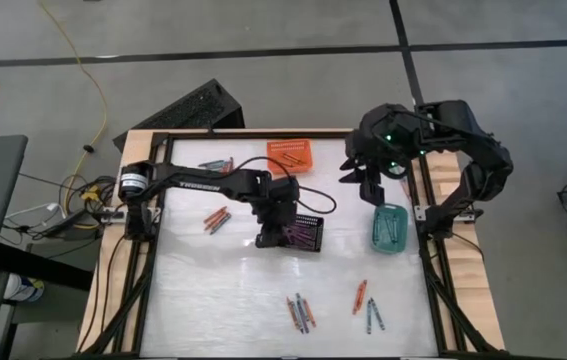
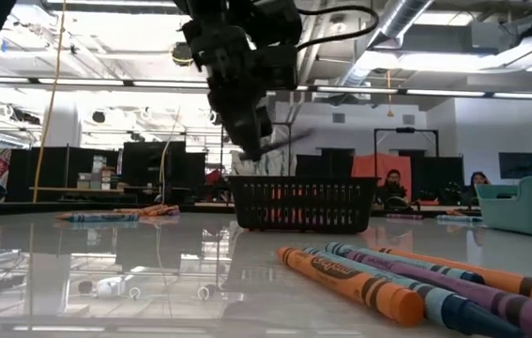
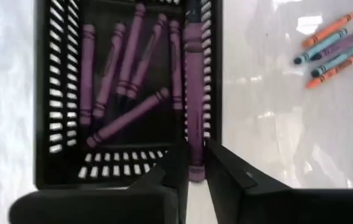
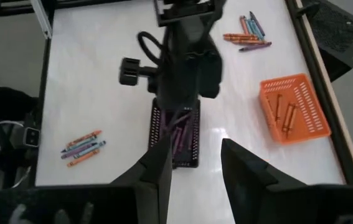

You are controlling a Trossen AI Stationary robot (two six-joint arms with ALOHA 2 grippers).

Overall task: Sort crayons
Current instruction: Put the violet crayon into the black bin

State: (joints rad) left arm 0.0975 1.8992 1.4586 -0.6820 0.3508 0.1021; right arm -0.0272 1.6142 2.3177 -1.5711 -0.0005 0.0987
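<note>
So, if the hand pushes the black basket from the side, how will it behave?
The black basket looks like thin slotted plastic holding only purple crayons, so probably light. On the glossy table it would likely slide rather than tip, being low and wide.

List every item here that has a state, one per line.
Left pincer: over the black basket, purple crayon between its fingers.
Right pincer: open, empty, high above the table.
Black basket: holds purple crayons.
Orange basket: holds orange crayons.
Loose crayons: lying unsorted on the table.
</note>
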